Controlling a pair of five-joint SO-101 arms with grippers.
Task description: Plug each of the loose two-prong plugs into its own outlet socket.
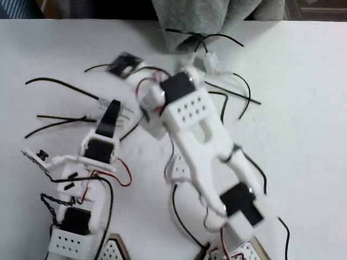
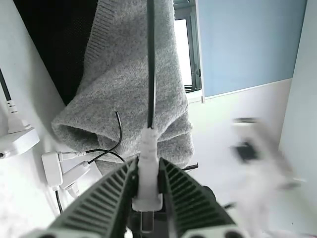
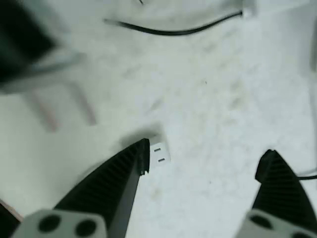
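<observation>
The left gripper (image 2: 147, 171) is clamped on a white two-prong plug (image 2: 146, 141), whose black cord runs up from between the fingers. In the high view the prongs jut past the gripper toward the middle of the bench (image 1: 303, 135).

The right gripper (image 3: 205, 148) hangs low over the bench with its fingers spread wide, holding nothing. A small white outlet socket (image 3: 159, 153) lies flat just beside one fingertip, with its two slots showing. This pair looks unjoined: the plug is in hand, the socket is not gripped, and the two are apart.

Farther out to the left, black cords (image 1: 54, 120) lie loose on the bench, so more plugs probably remain to be done.

At the far edge, by a grey knit cloth (image 1: 206, 16), a white outlet block (image 2: 52, 168) has white plugs against it. I cannot tell whether they are fully seated.
</observation>
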